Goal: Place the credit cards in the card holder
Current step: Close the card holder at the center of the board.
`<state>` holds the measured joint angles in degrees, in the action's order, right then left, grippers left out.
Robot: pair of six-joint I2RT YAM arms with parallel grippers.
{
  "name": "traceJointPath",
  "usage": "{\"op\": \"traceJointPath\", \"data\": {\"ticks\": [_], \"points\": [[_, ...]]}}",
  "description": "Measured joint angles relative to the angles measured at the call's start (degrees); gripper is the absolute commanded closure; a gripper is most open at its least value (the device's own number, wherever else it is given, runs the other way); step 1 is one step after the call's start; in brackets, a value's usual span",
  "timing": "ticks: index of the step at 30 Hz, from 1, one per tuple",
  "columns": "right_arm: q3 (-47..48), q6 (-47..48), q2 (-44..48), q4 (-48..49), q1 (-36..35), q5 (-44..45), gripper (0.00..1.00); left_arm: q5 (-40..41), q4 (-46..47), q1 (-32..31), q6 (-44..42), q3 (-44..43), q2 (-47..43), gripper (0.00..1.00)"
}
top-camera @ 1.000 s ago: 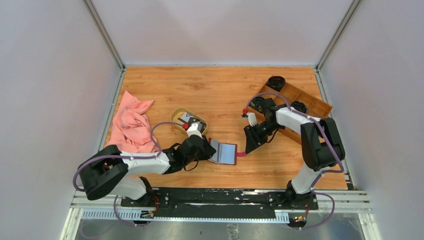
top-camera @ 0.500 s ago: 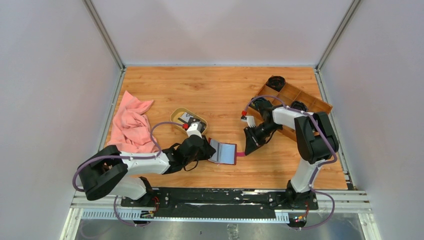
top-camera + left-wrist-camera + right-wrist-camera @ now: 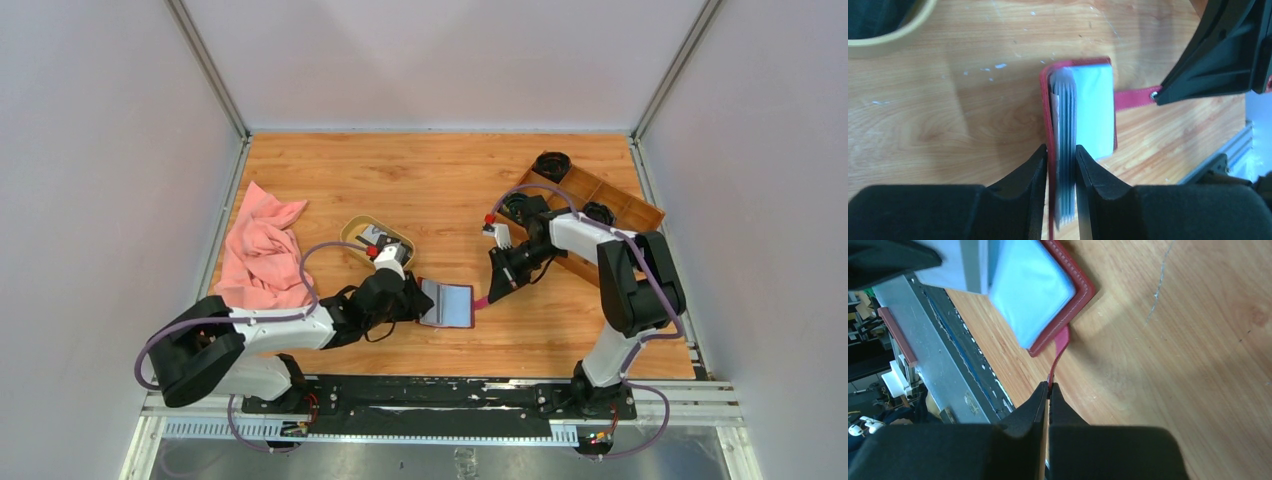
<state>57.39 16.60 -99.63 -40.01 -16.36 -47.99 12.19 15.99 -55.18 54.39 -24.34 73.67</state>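
The dark red card holder (image 3: pixel 448 303) lies open on the table's near middle, its grey pockets (image 3: pixel 1093 107) facing up. My left gripper (image 3: pixel 415 300) is shut on its left cover and the stack of pockets (image 3: pixel 1061 150). The snap tab (image 3: pixel 1060 347) sticks out to the right, and my right gripper (image 3: pixel 1049 385) is shut on its end (image 3: pixel 488 296). Credit cards (image 3: pixel 376 238), black and pale, lie in the oval tan dish (image 3: pixel 352 228) just behind my left gripper.
A pink cloth (image 3: pixel 262 255) is bunched at the left. A brown wooden compartment tray (image 3: pixel 610 210) stands at the back right with black round items (image 3: pixel 551 163) in and near it. The dish rim (image 3: pixel 893 42) shows in the left wrist view.
My right gripper has closed from open onto the snap tab and shifted slightly toward the holder. The left gripper has kept its grip in place.
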Motion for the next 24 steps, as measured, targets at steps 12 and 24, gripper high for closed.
{"op": "traceJointPath", "data": {"ticks": [12, 24], "points": [[0.0, 0.3, 1.2, 0.6, 0.0, -3.3, 1.00, -9.7, -0.7, -1.0, -1.3, -8.2, 6.0, 0.58], [0.3, 0.9, 1.2, 0.6, 0.0, -4.3, 1.00, -15.7, -0.4, -1.7, -3.3, -16.5, 15.6, 0.44]]}}
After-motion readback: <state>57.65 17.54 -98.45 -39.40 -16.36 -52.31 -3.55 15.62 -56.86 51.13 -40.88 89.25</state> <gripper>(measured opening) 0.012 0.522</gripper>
